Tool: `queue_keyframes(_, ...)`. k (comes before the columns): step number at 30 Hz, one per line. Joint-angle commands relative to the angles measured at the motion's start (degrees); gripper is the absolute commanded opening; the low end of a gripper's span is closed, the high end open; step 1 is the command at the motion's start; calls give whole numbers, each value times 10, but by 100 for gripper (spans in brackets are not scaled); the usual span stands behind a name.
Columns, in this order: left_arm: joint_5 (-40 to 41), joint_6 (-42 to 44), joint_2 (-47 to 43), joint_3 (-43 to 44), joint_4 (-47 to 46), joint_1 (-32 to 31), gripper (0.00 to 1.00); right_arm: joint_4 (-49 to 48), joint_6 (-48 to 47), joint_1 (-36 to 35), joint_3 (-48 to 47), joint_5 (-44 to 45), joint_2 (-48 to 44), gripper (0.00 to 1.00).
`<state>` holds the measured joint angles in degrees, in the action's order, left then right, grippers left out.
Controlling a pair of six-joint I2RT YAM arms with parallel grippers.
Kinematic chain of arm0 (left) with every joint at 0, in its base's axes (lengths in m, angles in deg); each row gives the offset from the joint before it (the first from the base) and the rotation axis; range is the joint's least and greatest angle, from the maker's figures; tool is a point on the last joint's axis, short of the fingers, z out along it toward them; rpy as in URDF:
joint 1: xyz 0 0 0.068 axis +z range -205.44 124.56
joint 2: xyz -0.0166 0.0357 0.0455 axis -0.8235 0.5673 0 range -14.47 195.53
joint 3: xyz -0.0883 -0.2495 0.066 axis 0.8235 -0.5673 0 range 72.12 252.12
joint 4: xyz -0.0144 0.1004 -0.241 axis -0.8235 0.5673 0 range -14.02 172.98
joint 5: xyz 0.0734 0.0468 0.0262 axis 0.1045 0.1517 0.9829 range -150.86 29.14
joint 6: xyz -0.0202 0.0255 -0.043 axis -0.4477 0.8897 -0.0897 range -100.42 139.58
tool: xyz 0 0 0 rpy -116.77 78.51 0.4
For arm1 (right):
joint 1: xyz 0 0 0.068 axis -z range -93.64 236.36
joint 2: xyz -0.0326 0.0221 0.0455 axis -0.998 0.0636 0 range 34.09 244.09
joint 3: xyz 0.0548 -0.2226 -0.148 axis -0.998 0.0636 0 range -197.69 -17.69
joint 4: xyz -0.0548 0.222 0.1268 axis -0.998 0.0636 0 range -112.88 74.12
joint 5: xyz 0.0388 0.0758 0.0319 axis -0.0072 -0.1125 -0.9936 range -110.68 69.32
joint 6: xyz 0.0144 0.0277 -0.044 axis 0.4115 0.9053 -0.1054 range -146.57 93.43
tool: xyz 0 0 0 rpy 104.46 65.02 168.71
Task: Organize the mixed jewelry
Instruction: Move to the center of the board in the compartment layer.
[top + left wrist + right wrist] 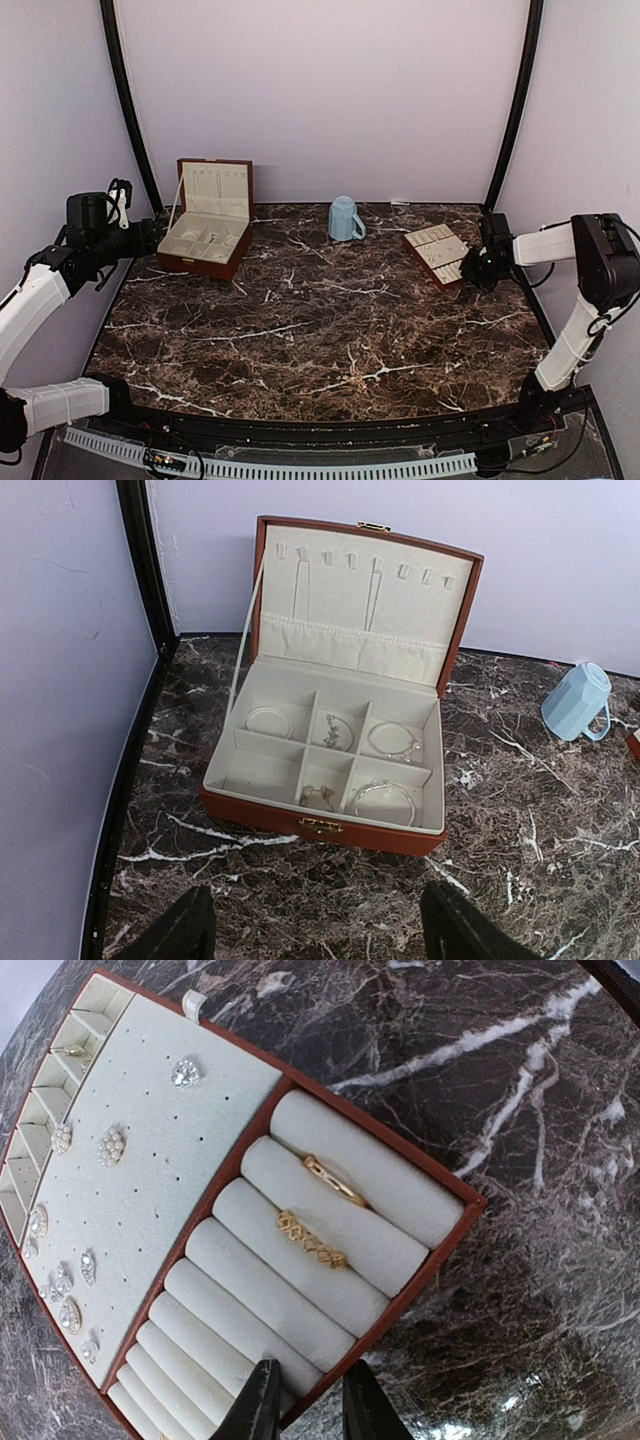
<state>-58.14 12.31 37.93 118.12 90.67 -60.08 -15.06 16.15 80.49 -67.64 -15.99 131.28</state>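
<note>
The mixed jewelry shows as several small silvery stud pieces (110,1146) on the cream pad of the brown-edged tray (448,1228). Two gold rings (312,1239) sit in its ring rolls. Silvery bracelets (383,802) lie in compartments of the open reddish-brown box (320,828). My right gripper (308,1396) has its jaws nearly together astride the tray's near rim, one finger on the rolls and one outside. In the top view it (476,268) is at the right edge of the tray (436,252). My left gripper (322,932) is open and empty, raised and facing the box.
A light-blue mug (344,219) stands upside down at the back middle, also in the left wrist view (577,700). The box (205,245) stands at the back left with its lid up. Pale walls and black frame posts (128,100) enclose the dark marble table (320,330).
</note>
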Motion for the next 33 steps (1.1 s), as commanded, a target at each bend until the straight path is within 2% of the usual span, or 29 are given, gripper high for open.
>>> queue_keyframes(1, 8, 1, -5, -5, -4, 2, 73, 8, -41, 2, 26, -12, 0, 20)
queue_keyframes(12, 7, 1, -3, -5, -5, 2, 73, 12, -136, -16, 62, -32, -56, 18)
queue_keyframes(26, 6, 1, -1, -5, -5, 2, 73, -4, -213, -122, 46, -38, -62, 19)
queue_keyframes(33, 5, 1, 0, -5, -5, 2, 73, -12, -250, -168, 15, -57, -26, 19)
